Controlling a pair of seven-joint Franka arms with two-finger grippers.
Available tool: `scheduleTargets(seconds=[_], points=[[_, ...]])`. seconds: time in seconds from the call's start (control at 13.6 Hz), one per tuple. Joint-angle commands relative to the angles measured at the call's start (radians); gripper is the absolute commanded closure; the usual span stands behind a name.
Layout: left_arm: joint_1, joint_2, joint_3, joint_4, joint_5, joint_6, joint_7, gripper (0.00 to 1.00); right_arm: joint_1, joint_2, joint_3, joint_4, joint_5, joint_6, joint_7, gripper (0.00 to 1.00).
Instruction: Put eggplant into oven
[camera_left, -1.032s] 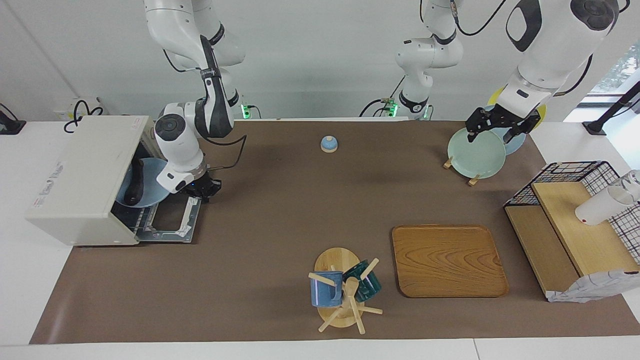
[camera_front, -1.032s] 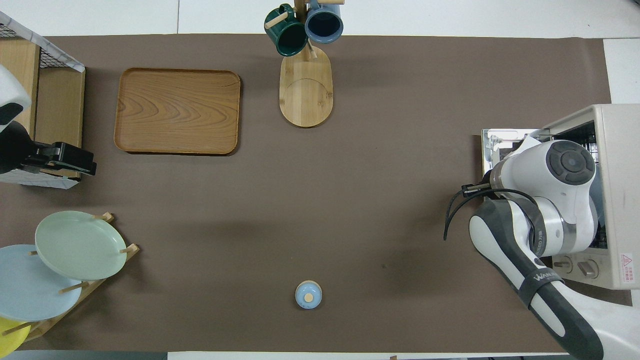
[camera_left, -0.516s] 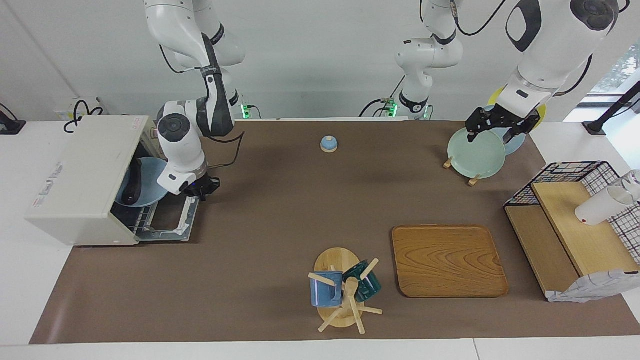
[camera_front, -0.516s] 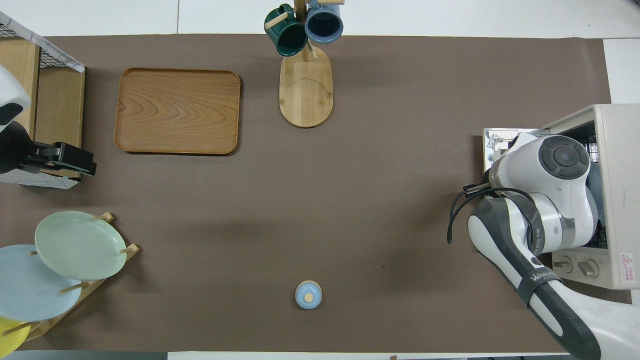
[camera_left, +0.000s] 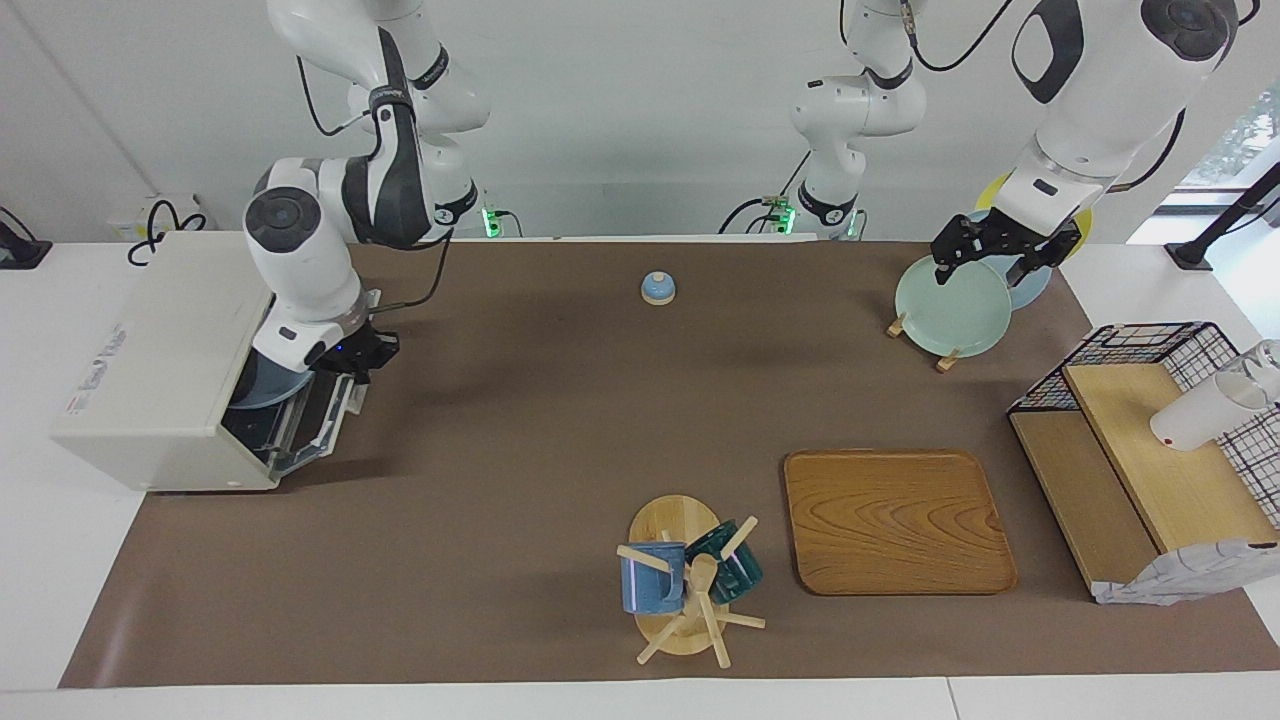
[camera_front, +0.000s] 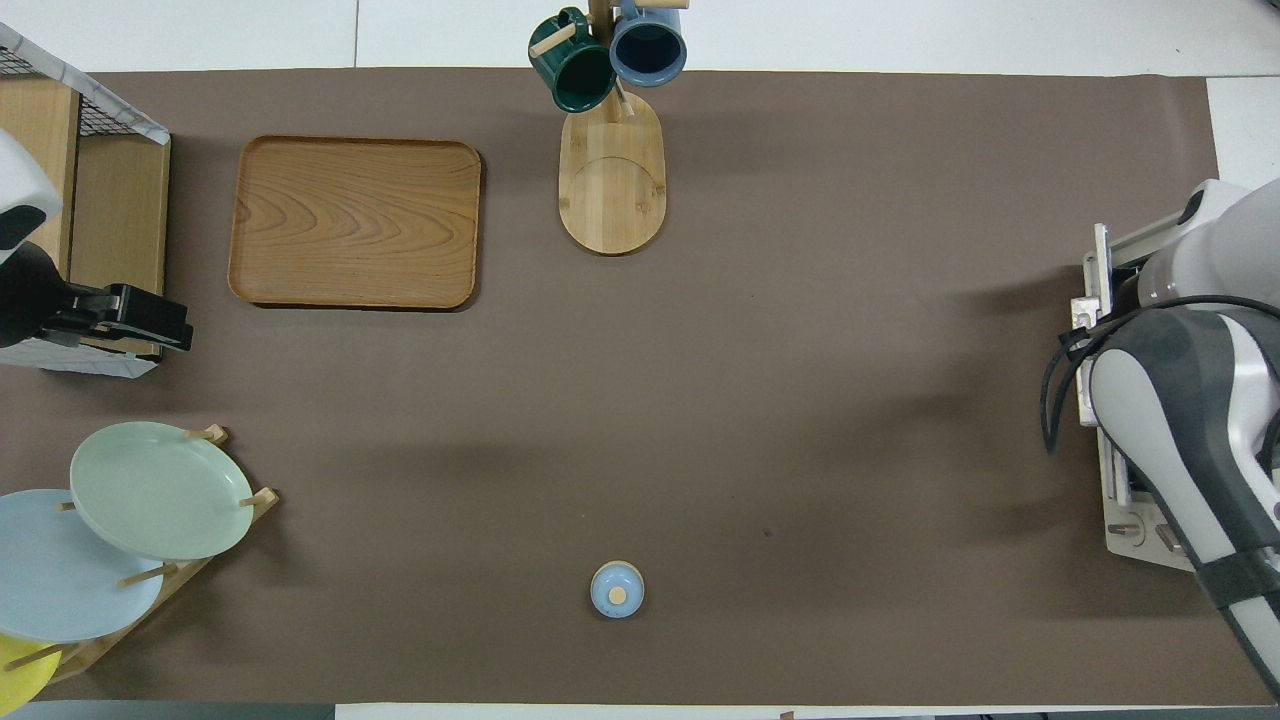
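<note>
Obs., door: a second ago the oven door lay flat, dropped fully open, with my right jaws low at its free edge; now it stands steeply tilted, most of the way up, with only a narrow gap left at the top; my right jaws have risen with it and sit at its upper edge, just in front of the oven mouth.

Right jaws: together, tips met; I cannot tell whether they press the door's edge or its handle, only that they are in contact or very nearly so; nothing is held in them.

Eggplant: a second ago it lay in plain view on the blue plate inside the oven; now the door and my right arm cover it; only a sliver of that plate shows in the gap just below my right jaws; I judge the eggplant is inside, on that plate.

Left jaws: apart, empty, hanging near the green plate in its rack, well away from the oven; unchanged over the second; that arm waits.

Reading: placing looks done; the step in hand is closing up; what is left is the last short push to seat the door; risk, the closed tips slipping off the edge so the door drops back.
</note>
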Motion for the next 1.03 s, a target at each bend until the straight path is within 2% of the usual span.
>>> scheduleTargets(seconds=[0.0, 0.15, 0.29, 0.37, 0.44, 0.52, 0.59, 0.96], points=[[0.017, -0.02, -0.012, -0.012, -0.012, -0.011, -0.006, 0.0, -0.051, -0.03, -0.005, -0.013, -0.024, -0.053, -0.07, 1.0], [0.017, -0.02, -0.012, -0.014, -0.012, -0.011, -0.006, 0.0, -0.057, -0.068, -0.005, -0.01, -0.024, -0.087, -0.087, 1.0], [0.017, -0.02, -0.012, -0.012, -0.011, -0.011, -0.006, 0.0, -0.053, -0.103, -0.002, 0.028, -0.022, -0.154, -0.087, 0.84], [0.017, -0.021, -0.012, -0.012, -0.012, -0.011, -0.005, 0.0, -0.042, -0.105, 0.004, 0.063, -0.018, -0.194, -0.081, 0.67], [0.017, -0.021, -0.012, -0.014, -0.012, -0.011, -0.006, 0.0, -0.036, -0.1, 0.007, 0.111, 0.019, -0.223, -0.079, 0.31], [0.017, -0.02, -0.012, -0.014, -0.012, -0.011, -0.005, 0.0, -0.037, -0.099, 0.007, 0.145, 0.077, -0.246, -0.076, 0.0], [0.017, -0.02, -0.012, -0.014, -0.012, -0.011, -0.006, 0.0, -0.036, -0.094, 0.007, 0.178, 0.121, -0.262, -0.063, 0.0], [0.017, -0.02, -0.012, -0.012, -0.012, -0.012, -0.006, 0.0, -0.033, -0.03, 0.01, 0.363, 0.12, -0.423, 0.115, 0.0]])
